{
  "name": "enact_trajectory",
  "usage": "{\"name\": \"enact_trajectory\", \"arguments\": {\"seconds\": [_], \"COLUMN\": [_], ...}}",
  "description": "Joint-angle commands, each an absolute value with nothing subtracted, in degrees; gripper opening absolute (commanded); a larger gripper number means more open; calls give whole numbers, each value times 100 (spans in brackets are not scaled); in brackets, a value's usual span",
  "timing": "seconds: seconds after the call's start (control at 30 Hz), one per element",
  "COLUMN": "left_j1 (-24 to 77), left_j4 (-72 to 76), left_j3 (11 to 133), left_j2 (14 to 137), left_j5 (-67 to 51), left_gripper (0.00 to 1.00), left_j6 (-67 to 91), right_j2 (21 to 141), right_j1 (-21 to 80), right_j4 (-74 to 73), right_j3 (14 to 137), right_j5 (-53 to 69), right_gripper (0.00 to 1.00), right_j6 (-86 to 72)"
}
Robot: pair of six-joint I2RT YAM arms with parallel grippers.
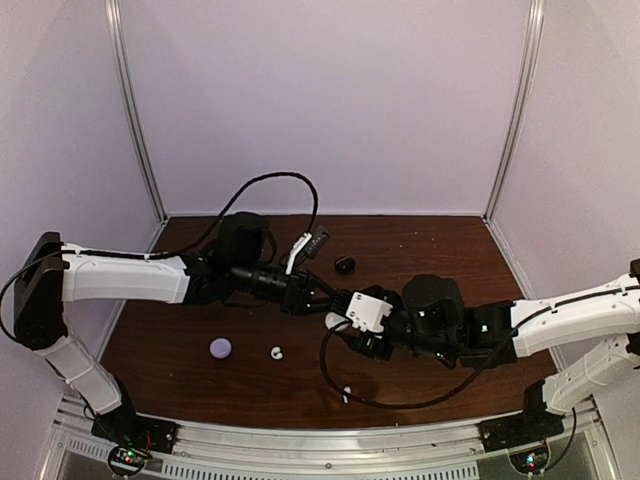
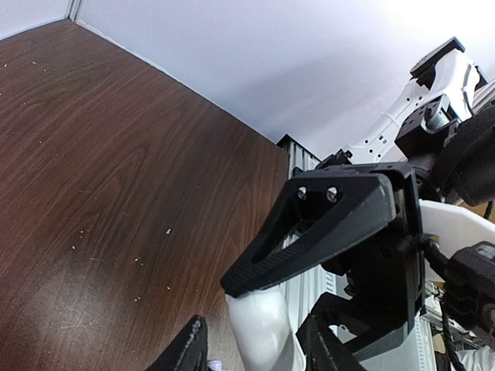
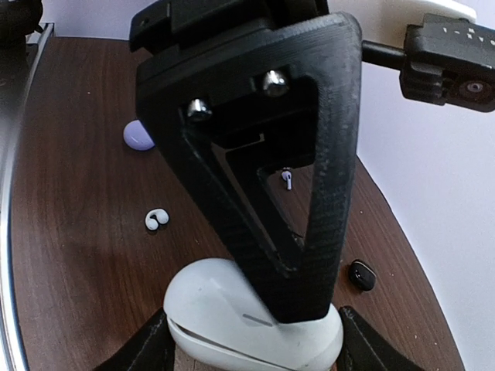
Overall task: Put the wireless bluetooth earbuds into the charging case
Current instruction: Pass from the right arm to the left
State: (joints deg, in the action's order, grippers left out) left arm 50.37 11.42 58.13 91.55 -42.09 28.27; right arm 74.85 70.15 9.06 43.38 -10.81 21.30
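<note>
Right pincer (image 3: 255, 345) is grasping the white charging case (image 3: 232, 309), with a curled white earbud (image 3: 156, 220) lying apart on the desk (image 3: 69, 247) toward the lower left, while the left pincer (image 2: 259, 354) is straddling the case, grip impossible to tell.

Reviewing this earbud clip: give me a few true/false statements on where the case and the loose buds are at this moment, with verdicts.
1. The right gripper grips the white case between its fingers. True.
2. The lavender piece sits inside the white case. False: it lies on the table, well off to the left arm's side of the case.
3. The curled white earbud lies loose on the table near the lavender piece, not touching it. True.
4. The stemmed white earbud is pinched in the left gripper. False: it lies on the table, nearer the arm bases.
5. The small black piece lies beyond the grippers, toward the far wall. True.
</note>
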Motion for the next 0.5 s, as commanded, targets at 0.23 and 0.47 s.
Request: {"name": "enact_trajectory", "arguments": {"seconds": [0.23, 0.47], "left_j1": [5163, 5185], "left_j4": [541, 285], "left_j3": [6286, 6387], "left_j2": [9463, 9523], "left_j5": [-4078, -4044], "left_gripper": [41, 34], "left_j6": [2394, 2286], "right_j2": [7744, 7846], "right_j1": [7150, 7177], "right_j4": [424, 286], "right_j3": [4773, 4877], "right_j5": [-1147, -1260], "right_gripper": [62, 62], "right_j6": [2359, 2382]}}
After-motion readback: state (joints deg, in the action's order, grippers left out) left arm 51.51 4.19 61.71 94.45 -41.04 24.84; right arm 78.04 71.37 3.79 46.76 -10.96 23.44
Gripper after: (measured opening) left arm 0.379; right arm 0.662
